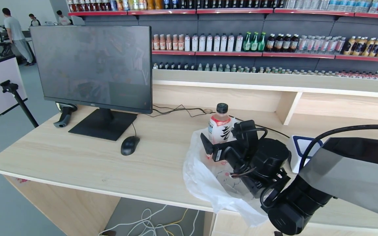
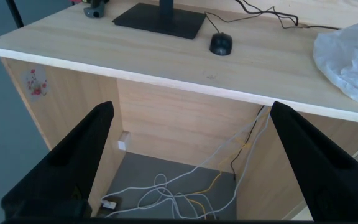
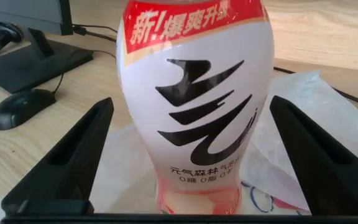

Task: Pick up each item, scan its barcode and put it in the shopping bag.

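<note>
A pink-and-white drink bottle (image 1: 219, 126) with a black cap stands upright at the far edge of the crumpled white shopping bag (image 1: 202, 173) on the wooden counter (image 1: 77, 157). My right gripper (image 1: 220, 141) is open, with one finger on either side of the bottle (image 3: 194, 106). Clear gaps show on both sides, and the fingers do not touch it. White bag plastic (image 3: 291, 124) lies under and behind the bottle. My left gripper (image 2: 191, 109) hangs open and holds nothing. It is in front of the desk, and the bag (image 2: 353, 56) lies on the counter beyond it.
A monitor (image 1: 94, 65) stands at the counter's left, with a black mouse (image 1: 130, 145) beside its base and a handheld scanner (image 1: 63, 118) lying to its left. A white-and-blue box (image 1: 299, 147) sits right of the bag. A raised wooden shelf (image 1: 274, 85) runs along the back. Loose cables (image 2: 185, 193) lie under the desk.
</note>
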`<state>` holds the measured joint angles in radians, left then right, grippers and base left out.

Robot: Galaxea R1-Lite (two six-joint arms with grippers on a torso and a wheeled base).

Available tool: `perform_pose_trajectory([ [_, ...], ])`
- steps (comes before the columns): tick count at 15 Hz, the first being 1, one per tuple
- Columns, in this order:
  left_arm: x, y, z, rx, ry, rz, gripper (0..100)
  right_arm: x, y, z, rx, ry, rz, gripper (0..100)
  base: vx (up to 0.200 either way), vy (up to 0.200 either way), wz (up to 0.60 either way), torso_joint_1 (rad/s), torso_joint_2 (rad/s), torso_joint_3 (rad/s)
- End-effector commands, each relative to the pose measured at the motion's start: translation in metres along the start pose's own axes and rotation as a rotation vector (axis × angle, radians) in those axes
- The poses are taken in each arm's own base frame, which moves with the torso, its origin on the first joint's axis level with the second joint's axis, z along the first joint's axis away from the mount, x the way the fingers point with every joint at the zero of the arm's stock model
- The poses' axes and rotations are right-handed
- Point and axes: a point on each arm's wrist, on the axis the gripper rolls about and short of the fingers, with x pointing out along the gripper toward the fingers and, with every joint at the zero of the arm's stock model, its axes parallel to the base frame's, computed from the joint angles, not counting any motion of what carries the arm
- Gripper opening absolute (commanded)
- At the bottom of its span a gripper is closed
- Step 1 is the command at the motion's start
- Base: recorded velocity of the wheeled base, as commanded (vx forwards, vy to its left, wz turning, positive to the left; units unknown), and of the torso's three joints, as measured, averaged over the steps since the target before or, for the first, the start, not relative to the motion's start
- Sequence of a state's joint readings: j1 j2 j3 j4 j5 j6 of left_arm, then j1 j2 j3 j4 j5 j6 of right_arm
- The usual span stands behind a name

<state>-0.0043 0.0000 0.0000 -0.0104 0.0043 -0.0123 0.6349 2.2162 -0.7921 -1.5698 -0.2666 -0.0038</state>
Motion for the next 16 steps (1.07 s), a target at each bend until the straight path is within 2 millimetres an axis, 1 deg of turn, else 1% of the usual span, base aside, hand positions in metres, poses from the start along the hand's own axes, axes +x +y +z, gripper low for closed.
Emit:
perform_pose_trajectory([
  [1,0.0,0.0,0.0,0.0,0.0,0.0,100,-0.004,-0.001,0.018,0.01,-0.038,0.001,100,0.0,0.0,0.0,0.0,0.0,0.0],
  [2,0.0,0.0,0.0,0.0,0.0,0.0,100,-0.005,-0.001,0.021,0.012,-0.047,0.001,100,0.0,0.0,0.0,0.0,0.0,0.0],
  [4,0.0,0.0,0.0,0.002,0.0,0.0,100,-0.01,-0.002,0.036,0.021,-0.078,0.001,100,0.0,0.0,0.0,0.0,0.0,0.0],
  [6,0.0,0.0,0.0,0.009,0.001,0.0,100,-0.018,-0.004,0.046,0.023,-0.087,0.001,100,0.0,0.0,0.0,0.0,0.0,0.0],
  [7,0.0,0.0,0.0,0.009,0.001,0.0,100,-0.018,-0.004,0.046,0.023,-0.087,0.001,100,0.0,0.0,0.0,0.0,0.0,0.0],
  [8,0.0,0.0,0.0,0.014,0.0,0.0,100,-0.02,-0.006,0.063,0.032,-0.136,-0.003,100,0.0,0.0,0.0,0.0,0.0,0.0],
  [9,0.0,0.0,0.0,0.014,0.001,0.0,100,-0.018,-0.009,0.078,0.04,-0.187,-0.011,100,0.0,0.0,0.0,0.0,0.0,0.0],
  [10,0.0,0.0,0.0,0.014,0.0,0.0,100,-0.017,-0.014,0.088,0.045,-0.22,-0.026,100,0.0,0.0,0.0,0.0,0.0,0.0],
  [12,0.0,0.0,0.0,0.012,0.003,0.0,100,-0.025,-0.016,0.102,0.053,-0.252,-0.027,100,0.0,0.0,0.0,0.0,0.0,0.0],
  [13,0.0,0.0,0.0,0.012,0.004,0.0,100,-0.028,-0.017,0.107,0.056,-0.264,-0.027,100,0.0,0.0,0.0,0.0,0.0,0.0],
  [14,0.0,0.0,0.0,0.011,0.006,0.0,100,-0.035,-0.019,0.113,0.057,-0.272,-0.031,100,0.0,0.0,0.0,0.0,0.0,0.0],
  [16,0.0,0.0,-0.001,0.006,0.007,0.0,100,-0.041,-0.021,0.116,0.063,-0.27,-0.03,100,0.0,0.0,0.0,0.0,0.0,0.0],
])
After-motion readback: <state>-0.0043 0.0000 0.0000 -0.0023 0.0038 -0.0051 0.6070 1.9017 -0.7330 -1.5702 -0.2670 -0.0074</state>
